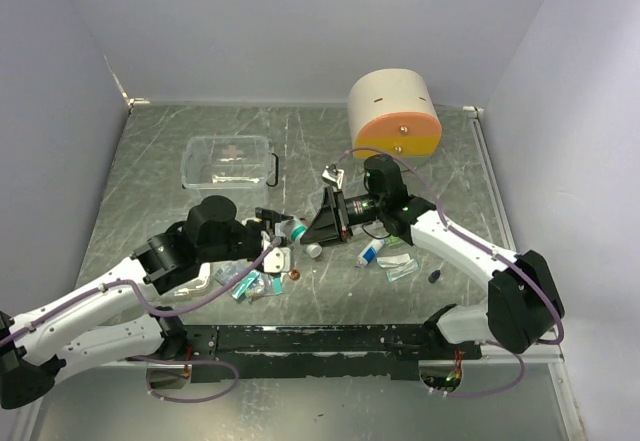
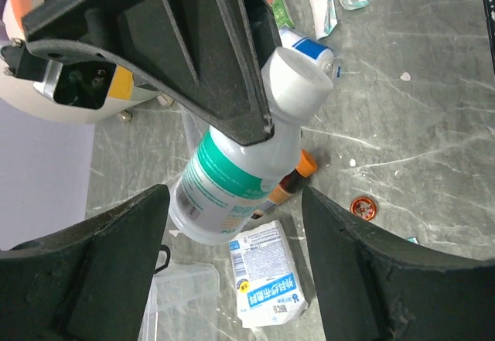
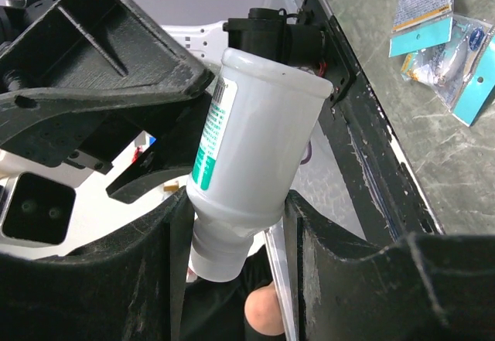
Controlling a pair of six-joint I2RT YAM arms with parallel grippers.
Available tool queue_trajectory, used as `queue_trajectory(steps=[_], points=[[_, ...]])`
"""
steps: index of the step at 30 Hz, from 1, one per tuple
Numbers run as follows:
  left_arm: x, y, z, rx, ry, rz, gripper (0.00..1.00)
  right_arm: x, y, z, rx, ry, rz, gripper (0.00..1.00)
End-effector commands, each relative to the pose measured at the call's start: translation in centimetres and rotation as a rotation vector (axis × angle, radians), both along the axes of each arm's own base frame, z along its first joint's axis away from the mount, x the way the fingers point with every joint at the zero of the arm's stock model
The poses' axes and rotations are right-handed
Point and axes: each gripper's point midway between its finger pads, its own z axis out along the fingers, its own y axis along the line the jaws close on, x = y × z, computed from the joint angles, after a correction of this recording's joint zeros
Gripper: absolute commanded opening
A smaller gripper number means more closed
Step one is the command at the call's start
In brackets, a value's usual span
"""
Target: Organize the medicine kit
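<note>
A white bottle [image 1: 297, 230] with a teal label hangs above the table's middle, tilted. My right gripper [image 1: 308, 235] is shut on its neck, just behind the white cap [image 2: 298, 82]. In the right wrist view the bottle [image 3: 259, 140] sits pinched between the gripper's [image 3: 236, 206] two fingers. My left gripper [image 2: 234, 202] is open, with its fingers [image 2: 116, 264] on either side of the bottle's base [image 2: 224, 186]; I cannot tell whether they touch it. The clear plastic kit box [image 1: 228, 161] stands empty at the back left.
Under the bottle lie a white packet [image 2: 269, 275], an orange-capped vial [image 2: 292, 177] and a red cap [image 2: 362, 206]. Teal packets [image 1: 262, 283] lie near the front, a blue-white tube [image 1: 370, 252] and more packets [image 1: 400, 266] to the right. A cream and orange drum [image 1: 395, 113] stands at the back right.
</note>
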Motion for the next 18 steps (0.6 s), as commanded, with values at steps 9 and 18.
queue_trajectory(steps=[9, 18], points=[[-0.7, -1.7, -0.4, 0.036, 0.012, -0.073, 0.77, -0.3, 0.2, 0.5, 0.066, 0.053, 0.056, 0.35], [0.1, -1.4, -1.9, 0.092, -0.026, -0.023, 0.68, -0.4, 0.2, 0.0, 0.053, 0.091, 0.063, 0.36]])
